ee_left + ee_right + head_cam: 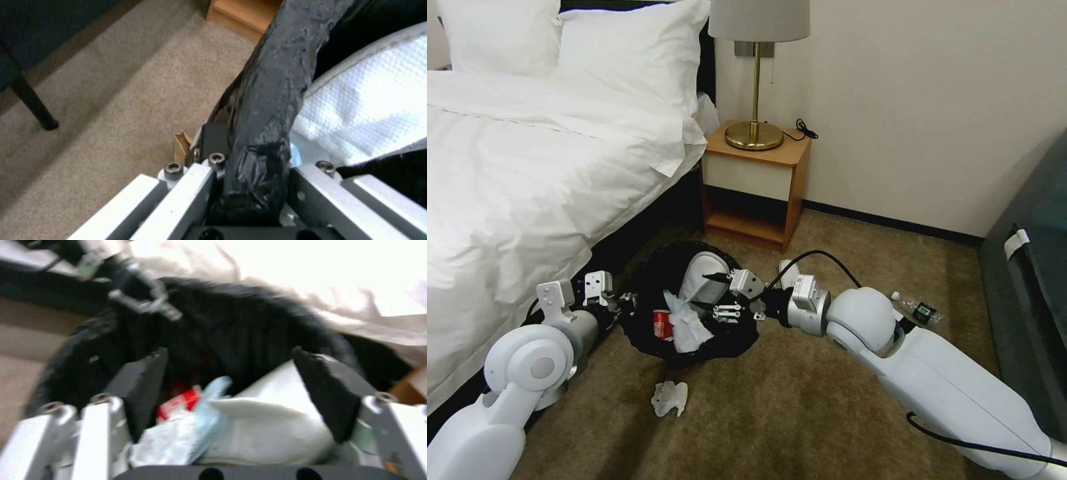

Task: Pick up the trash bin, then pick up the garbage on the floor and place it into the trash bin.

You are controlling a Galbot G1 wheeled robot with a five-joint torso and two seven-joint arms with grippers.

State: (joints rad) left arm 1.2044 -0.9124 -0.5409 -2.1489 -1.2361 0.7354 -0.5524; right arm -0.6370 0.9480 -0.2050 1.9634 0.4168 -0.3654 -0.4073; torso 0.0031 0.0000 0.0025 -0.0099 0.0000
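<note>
The trash bin, lined with a glossy black bag, hangs tilted just above the carpet beside the bed. My left gripper is shut on its rim. Inside lie a white slipper, a red can and white tissues. My right gripper hovers open over the bin, its dark pads spread to either side of the slipper; the red can and a pale blue mask lie beside it. A crumpled tissue and a clear bottle lie on the carpet.
The bed stands to the left of the bin. A wooden nightstand with a brass lamp stands behind it. A dark chair fills the right side. Another white slipper peeks out behind my right wrist.
</note>
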